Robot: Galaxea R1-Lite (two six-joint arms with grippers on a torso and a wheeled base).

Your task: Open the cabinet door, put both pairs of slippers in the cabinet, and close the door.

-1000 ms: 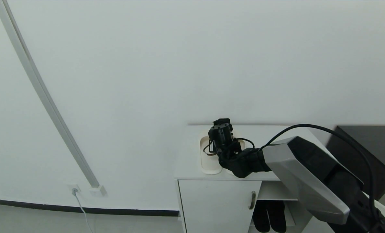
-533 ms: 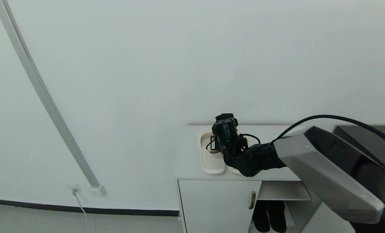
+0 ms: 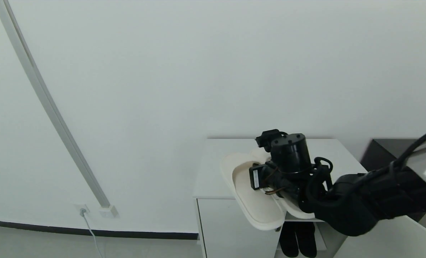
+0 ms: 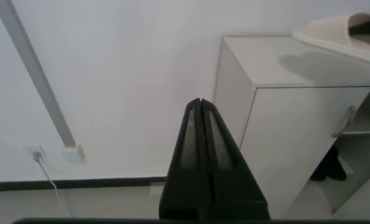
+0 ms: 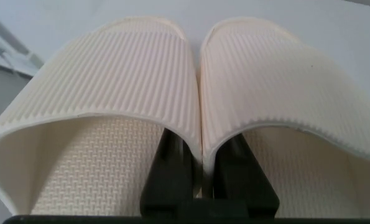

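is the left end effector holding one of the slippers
No, the left end effector is shut on nothing, while the cream slippers are held by the right end effector.

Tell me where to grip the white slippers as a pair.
Pinch the touching inner walls of the white slippers from the open heel end, one finger inside each. Side by side, one pinch takes both, as the right tool does.

Black slippers (image 3: 299,239) inside cabinet (image 3: 213,175) (bottom compartment).
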